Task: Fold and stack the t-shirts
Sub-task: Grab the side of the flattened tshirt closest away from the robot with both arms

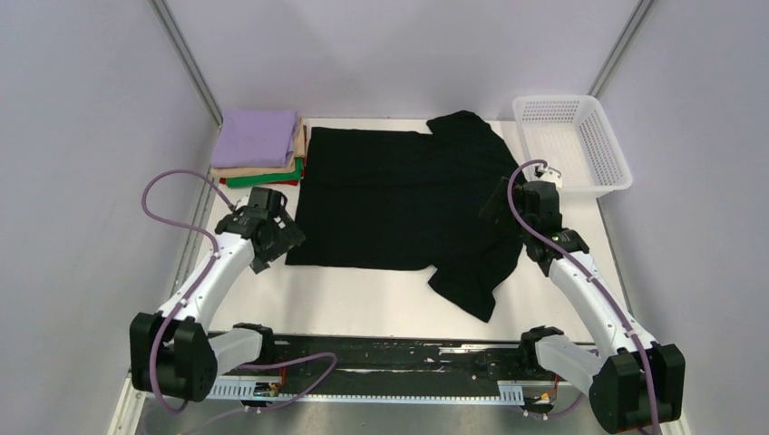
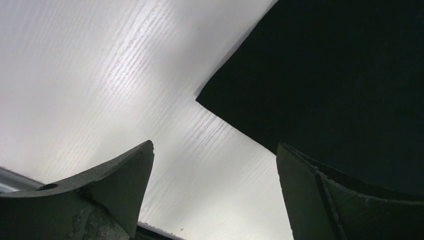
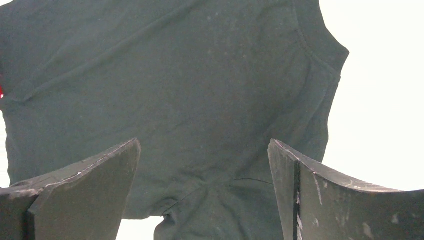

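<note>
A large black t-shirt lies spread flat on the white table, one sleeve at the back and one at the near right. A stack of folded shirts, lavender on top over tan, green and red, sits at the back left. My left gripper is open and empty, hovering at the shirt's near left corner. My right gripper is open and empty above the shirt's right side, over the near sleeve's armpit seam.
A white plastic mesh basket stands at the back right, just beyond the right arm. The bare white table runs in front of the shirt. Grey walls close in both sides.
</note>
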### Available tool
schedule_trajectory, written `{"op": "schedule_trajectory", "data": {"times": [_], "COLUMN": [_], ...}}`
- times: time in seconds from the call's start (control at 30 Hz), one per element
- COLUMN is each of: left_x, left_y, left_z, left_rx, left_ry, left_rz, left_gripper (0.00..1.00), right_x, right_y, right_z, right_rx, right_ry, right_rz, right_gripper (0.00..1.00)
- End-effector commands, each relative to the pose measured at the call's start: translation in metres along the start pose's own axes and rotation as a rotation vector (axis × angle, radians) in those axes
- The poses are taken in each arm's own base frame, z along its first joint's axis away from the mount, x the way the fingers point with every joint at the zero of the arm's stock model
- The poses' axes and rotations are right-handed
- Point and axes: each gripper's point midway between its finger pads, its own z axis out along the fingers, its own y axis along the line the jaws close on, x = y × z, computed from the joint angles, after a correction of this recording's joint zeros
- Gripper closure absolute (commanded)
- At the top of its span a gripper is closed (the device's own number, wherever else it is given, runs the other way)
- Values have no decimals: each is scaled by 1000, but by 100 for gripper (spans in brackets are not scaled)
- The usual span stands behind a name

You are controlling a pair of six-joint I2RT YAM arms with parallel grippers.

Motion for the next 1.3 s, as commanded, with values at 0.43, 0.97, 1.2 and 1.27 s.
{"op": "schedule_trajectory", "data": {"times": [0.43,0.97,1.2,1.27], "left_x": [5,26,22,20], "left_y": [-6,-3,-6,-9], "left_z": [67,97,105,106], "left_rx": [-118,-193,-219,-216], "left_ry": [93,177,193,196], "left_rz": [-226,-238,-211,-204], "left_gripper": [27,39,46,48], "right_x": [-1,1,1,1], "right_y": [11,5,2,1], "right_z": [2,7,8,9], "right_rx": [-57,-27,-9,-4], "right_ry": [16,22,18,17], "right_rz": [-40,-52,-55,-57], "right_gripper": [0,0,0,0]}}
